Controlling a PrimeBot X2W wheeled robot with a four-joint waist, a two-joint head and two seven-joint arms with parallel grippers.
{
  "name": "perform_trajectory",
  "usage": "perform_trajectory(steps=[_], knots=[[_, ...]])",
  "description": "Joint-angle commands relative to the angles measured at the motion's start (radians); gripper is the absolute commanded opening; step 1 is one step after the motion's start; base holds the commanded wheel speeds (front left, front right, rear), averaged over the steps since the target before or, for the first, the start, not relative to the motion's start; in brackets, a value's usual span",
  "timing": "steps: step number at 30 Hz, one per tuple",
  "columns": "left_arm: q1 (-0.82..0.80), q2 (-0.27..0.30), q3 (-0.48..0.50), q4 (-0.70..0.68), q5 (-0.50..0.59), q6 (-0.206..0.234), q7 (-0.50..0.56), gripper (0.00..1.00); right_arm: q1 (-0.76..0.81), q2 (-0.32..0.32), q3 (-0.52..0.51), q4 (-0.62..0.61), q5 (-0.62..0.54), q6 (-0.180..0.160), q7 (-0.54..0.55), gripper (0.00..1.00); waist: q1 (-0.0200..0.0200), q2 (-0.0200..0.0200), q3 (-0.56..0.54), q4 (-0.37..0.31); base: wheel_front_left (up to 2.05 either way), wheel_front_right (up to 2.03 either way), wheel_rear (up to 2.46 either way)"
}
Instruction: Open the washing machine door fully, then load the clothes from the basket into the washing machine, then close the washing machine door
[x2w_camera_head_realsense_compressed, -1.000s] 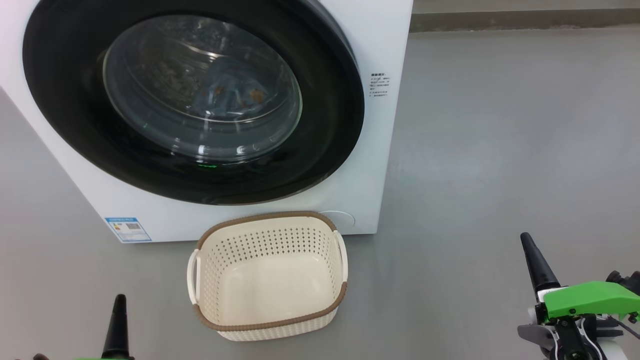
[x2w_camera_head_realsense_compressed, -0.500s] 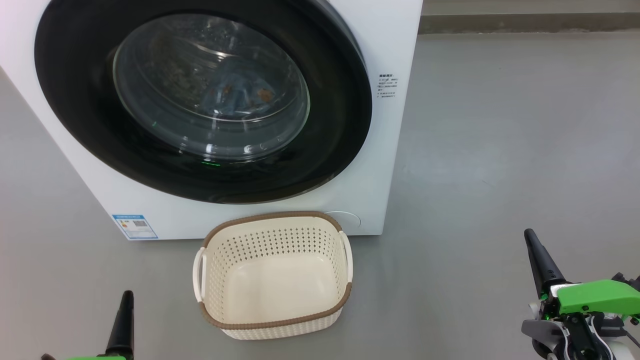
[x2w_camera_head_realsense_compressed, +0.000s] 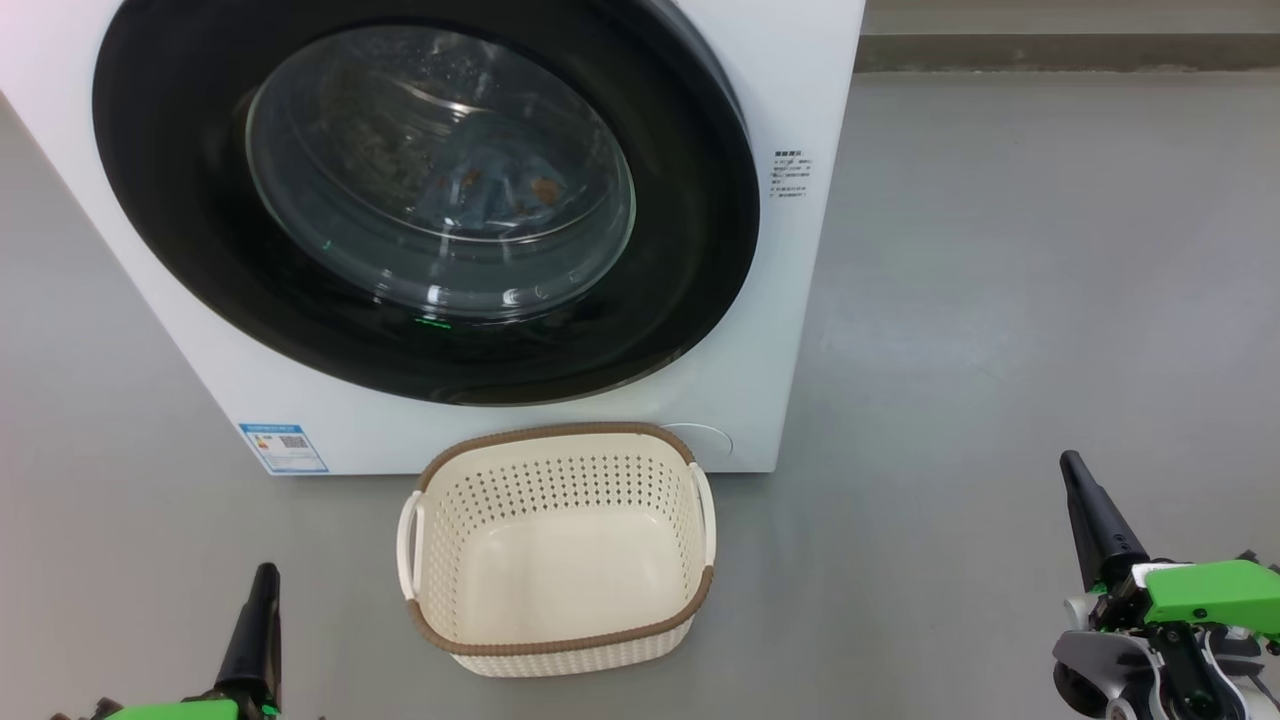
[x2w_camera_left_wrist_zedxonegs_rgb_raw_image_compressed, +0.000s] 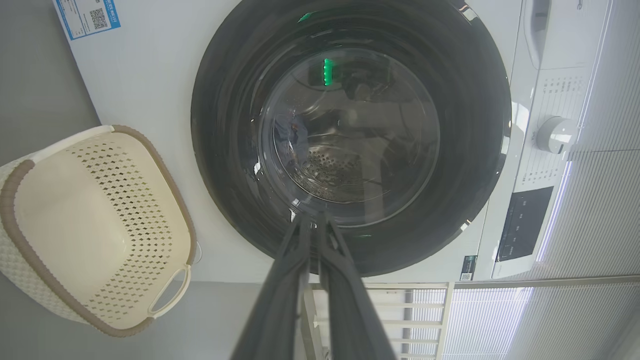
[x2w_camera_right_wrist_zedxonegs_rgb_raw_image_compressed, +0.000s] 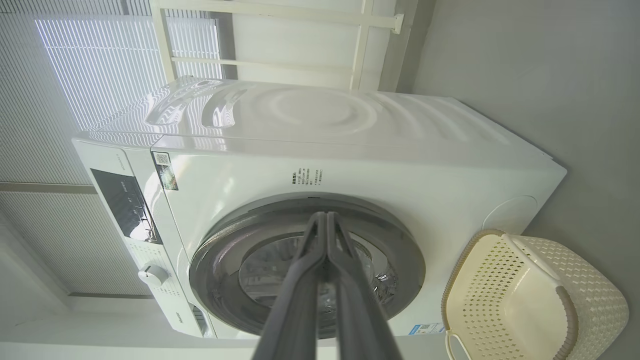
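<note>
The basket (x2w_camera_head_realsense_compressed: 570, 430) stands empty on the floor (x2w_camera_head_realsense_compressed: 1000, 300), near the robot. The left hand (x2w_camera_head_realsense_compressed: 265, 580) is low at its left and the right hand (x2w_camera_head_realsense_compressed: 1072, 465) well off to its right, both pinched shut on nothing. Just beyond it, the washing machine door (x2w_camera_head_realsense_compressed: 440, 180) looks closed against the washing machine (x2w_camera_head_realsense_compressed: 790, 300), and the blue printed clothes (x2w_camera_head_realsense_compressed: 490, 195) show through its glass. Over the last second the whole head view has slid rightward, so the camera has turned and nothing in the scene has moved. Judging by this, the job seems finished.
</note>
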Motion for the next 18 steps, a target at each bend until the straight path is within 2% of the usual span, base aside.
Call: perform_trajectory(steps=[1,18], knots=[[-0.045,0.007,0.023,-0.034,-0.032,0.001,0.01,0.0,0.001,0.0,0.006,-0.036,0.035,0.0,0.012,0.0,0.0,-0.0001,0.0,0.002,0.0,0.0,0.0],[-0.045,0.007,0.023,-0.035,-0.032,0.001,0.01,0.0,0.0,0.001,0.005,-0.036,0.034,0.0,0.013,0.0,0.0,-0.0001,0.0,0.002,0.0,0.0,0.0]])
